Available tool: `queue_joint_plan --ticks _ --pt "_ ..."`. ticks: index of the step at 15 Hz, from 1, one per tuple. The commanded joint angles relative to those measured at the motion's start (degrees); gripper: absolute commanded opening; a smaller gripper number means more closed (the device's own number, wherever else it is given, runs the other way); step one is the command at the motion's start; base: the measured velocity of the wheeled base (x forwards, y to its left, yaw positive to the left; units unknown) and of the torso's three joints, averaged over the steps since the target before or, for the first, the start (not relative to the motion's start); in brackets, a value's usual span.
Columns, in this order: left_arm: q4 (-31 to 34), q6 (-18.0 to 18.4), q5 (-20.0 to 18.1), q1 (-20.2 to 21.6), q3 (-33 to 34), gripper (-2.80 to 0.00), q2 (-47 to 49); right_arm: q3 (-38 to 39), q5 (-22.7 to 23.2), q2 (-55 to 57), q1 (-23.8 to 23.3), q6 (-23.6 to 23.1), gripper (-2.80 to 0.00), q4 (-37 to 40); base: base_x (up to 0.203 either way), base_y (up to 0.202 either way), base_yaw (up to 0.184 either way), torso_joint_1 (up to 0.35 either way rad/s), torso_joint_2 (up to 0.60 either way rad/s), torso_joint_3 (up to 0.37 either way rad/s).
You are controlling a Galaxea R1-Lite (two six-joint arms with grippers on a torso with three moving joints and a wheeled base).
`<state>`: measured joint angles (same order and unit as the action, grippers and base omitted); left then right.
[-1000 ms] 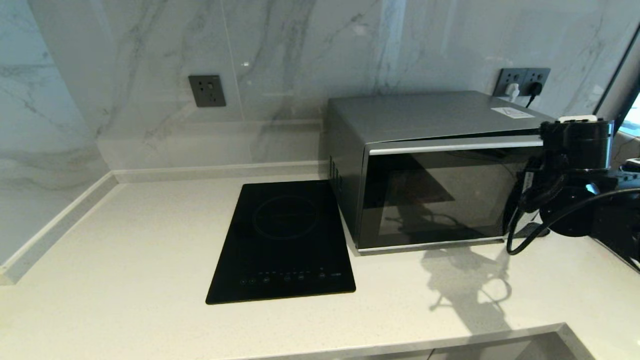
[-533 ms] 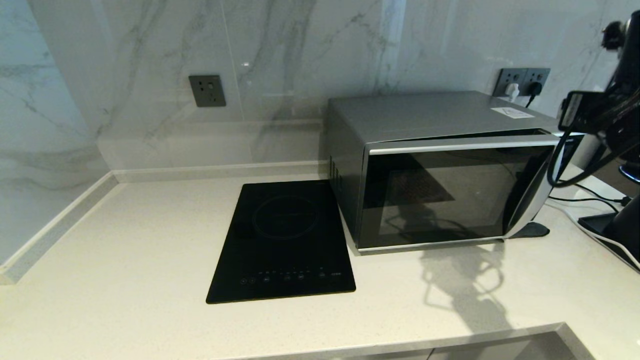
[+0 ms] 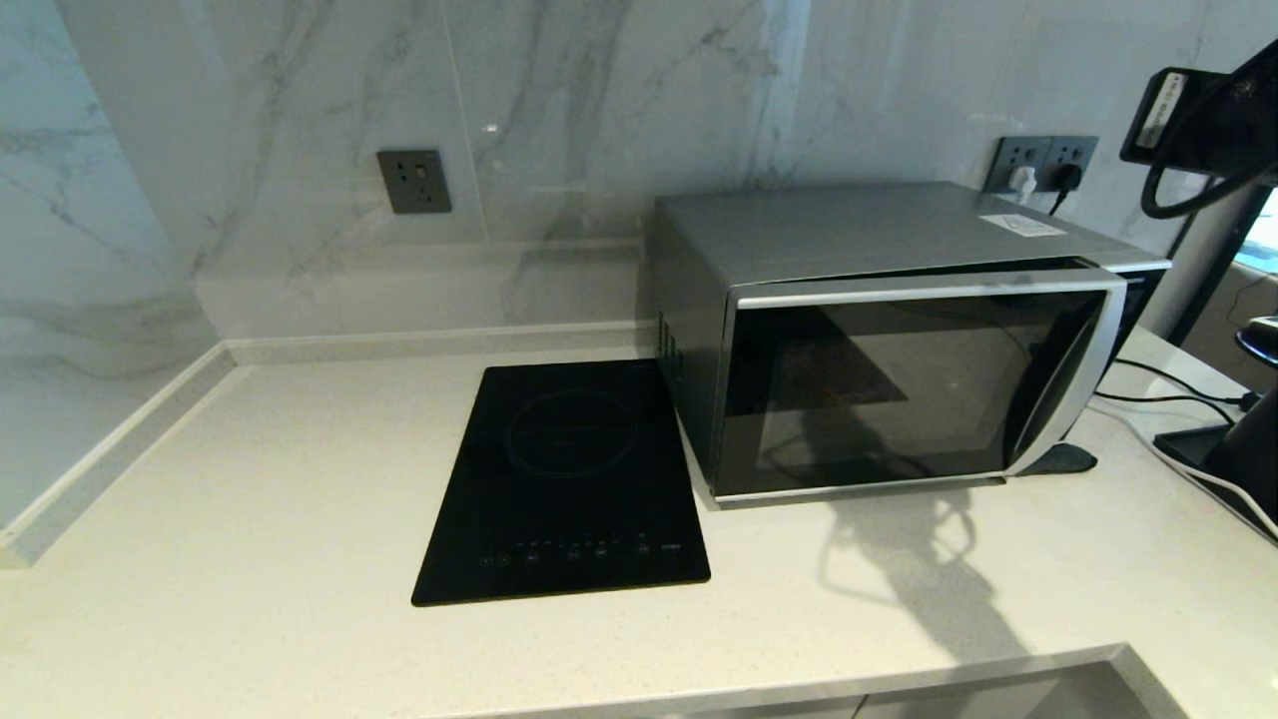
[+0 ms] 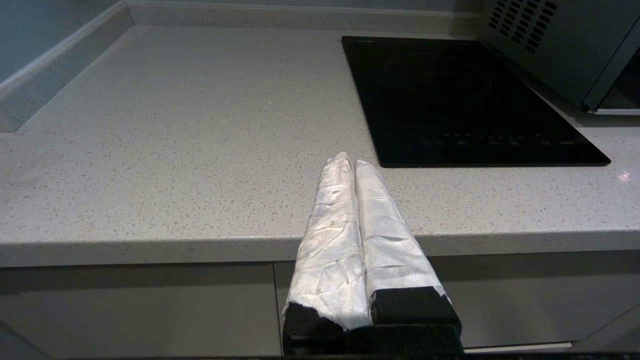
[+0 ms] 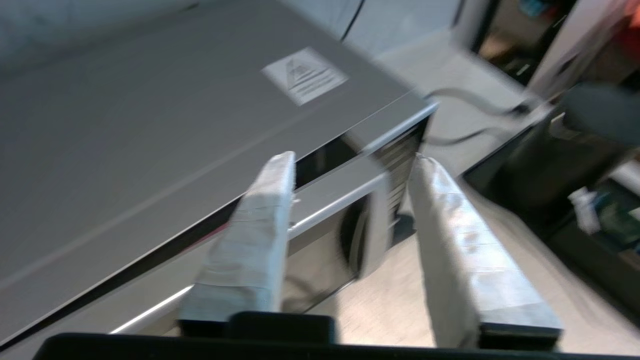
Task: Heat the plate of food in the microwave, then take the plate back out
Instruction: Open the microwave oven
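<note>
The silver-grey microwave point(image 3: 879, 240) stands at the back right of the counter. Its dark glass door point(image 3: 899, 389) sits slightly ajar on the side of the curved silver handle point(image 3: 1073, 389). The plate of food is out of view; nothing shows through the dark glass. My right arm point(image 3: 1198, 120) is raised high at the far right. Its gripper point(image 5: 353, 159) is open and empty, hovering above the microwave's front right corner and handle point(image 5: 372, 225). My left gripper point(image 4: 351, 161) is shut on nothing, parked at the counter's front edge, left of the hob.
A flat black induction hob point(image 3: 564, 479) lies just left of the microwave. Wall sockets point(image 3: 1043, 160) with plugs sit behind it. Cables point(image 3: 1158, 399) and a black base point(image 3: 1223, 459) occupy the counter's right end. A raised backsplash ledge point(image 3: 110, 449) borders the left.
My right arm has lifted from in front of the microwave's handle, up and to the right, uncovering the handle. The door stays slightly ajar. The left arm has not moved.
</note>
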<state>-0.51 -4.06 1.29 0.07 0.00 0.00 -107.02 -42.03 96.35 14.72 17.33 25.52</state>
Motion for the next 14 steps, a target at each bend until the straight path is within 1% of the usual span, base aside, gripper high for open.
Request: queue_joint_plan --ticks 1,3,6,9,10,12,14 --pt "-0.02 -0.07 0.03 0.01 0.0 -2.8 0.09 -6.4 3.41 7.14 -0.38 5.76 -2.8 9.2 0.0 0.0 0.0 0.0 0.0 0.0" --pt "-0.02 -0.07 0.03 0.01 0.0 -2.8 0.09 -6.64 4.88 10.0 -1.58 7.01 -2.8 9.91 0.0 0.0 0.0 0.0 0.0 0.0" --pt "-0.02 -0.07 0.03 0.01 0.0 -2.8 0.09 -6.71 8.13 12.47 -4.65 7.01 -2.8 8.9 0.0 0.0 0.0 0.0 0.0 0.0" --pt "-0.02 -0.07 0.03 0.01 0.0 -2.8 0.09 -6.63 8.45 14.96 -7.1 6.64 -2.8 3.43 0.0 0.0 0.0 0.0 0.0 0.0" --pt "-0.02 -0.07 0.03 0.01 0.0 -2.8 0.09 -6.59 8.54 15.2 -7.5 6.69 -2.8 2.9 0.0 0.0 0.0 0.0 0.0 0.0" --pt "-0.02 -0.07 0.03 0.01 0.0 -2.8 0.09 -6.62 10.35 15.47 -8.06 6.72 -2.8 1.77 0.0 0.0 0.0 0.0 0.0 0.0" --pt "-0.02 -0.07 0.03 0.01 0.0 -2.8 0.09 -6.63 10.72 16.15 -8.22 6.66 -2.8 1.38 0.0 0.0 0.0 0.0 0.0 0.0"
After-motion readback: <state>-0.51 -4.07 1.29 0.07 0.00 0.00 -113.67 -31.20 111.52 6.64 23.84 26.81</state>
